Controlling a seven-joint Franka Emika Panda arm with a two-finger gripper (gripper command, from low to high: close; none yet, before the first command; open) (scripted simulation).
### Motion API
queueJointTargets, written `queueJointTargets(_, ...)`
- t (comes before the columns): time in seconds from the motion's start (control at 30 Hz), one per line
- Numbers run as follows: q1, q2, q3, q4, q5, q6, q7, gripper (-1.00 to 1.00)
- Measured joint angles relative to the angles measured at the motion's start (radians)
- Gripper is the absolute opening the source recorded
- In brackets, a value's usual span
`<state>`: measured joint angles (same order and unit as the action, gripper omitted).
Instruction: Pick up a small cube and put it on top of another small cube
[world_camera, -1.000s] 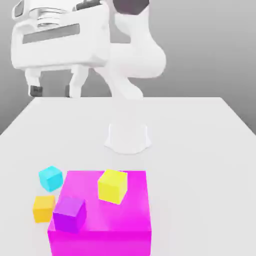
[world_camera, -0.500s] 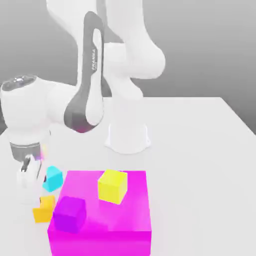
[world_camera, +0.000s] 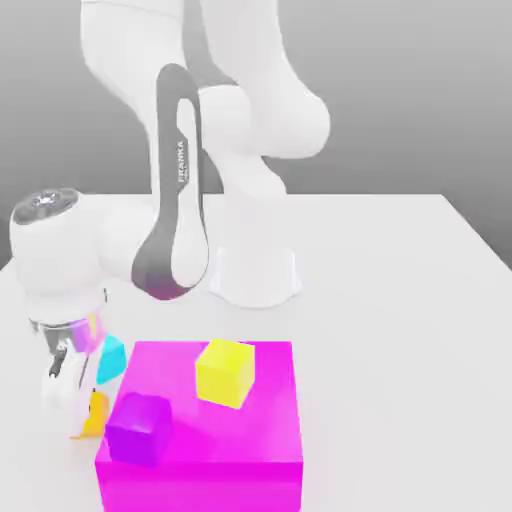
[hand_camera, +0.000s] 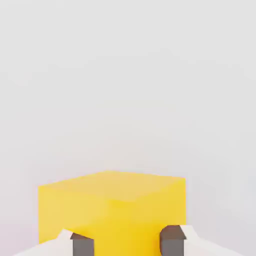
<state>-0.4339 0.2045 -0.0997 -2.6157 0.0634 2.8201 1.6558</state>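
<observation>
Panda arm reaching down to the orange cube beside the magenta block

The white table (world_camera: 400, 300) is carrying a big magenta block (world_camera: 250, 430) with a yellow cube (world_camera: 225, 372) and a purple cube (world_camera: 138, 428) sitting on top; at the exterior view's left the cyan cube (world_camera: 110, 360) and the orange cube (hand_camera: 112, 212) are resting on the table just beside it. The gripper (hand_camera: 127, 245) is hanging over the orange cube, jaws spread wide and straddling it, not yet squeezing. Descending squarely before closing should be keeping the cube from twisting.

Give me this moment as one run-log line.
phase: grasp approach | gripper: open, fingers straddling orange cube | cube: on table | stacking: not yet done
</observation>
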Motion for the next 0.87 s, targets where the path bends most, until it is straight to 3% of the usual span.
queueJointTargets(0.37, -0.177, -0.402, -0.062, -0.260, -0.128, -0.138, 0.280, -1.00)
queueJointTargets(0.5, -0.189, -0.338, -0.074, -0.286, -0.126, -0.049, 0.300, -1.00)
queueJointTargets(0.63, -0.177, -0.197, -0.063, -0.282, -0.056, 0.087, 0.253, -1.00)
queueJointTargets(0.67, -0.176, -0.178, -0.060, -0.282, -0.042, 0.105, 0.244, 1.00)
queueJointTargets(0.87, -0.173, -0.169, -0.061, -0.281, -0.035, 0.113, 0.238, 1.00)
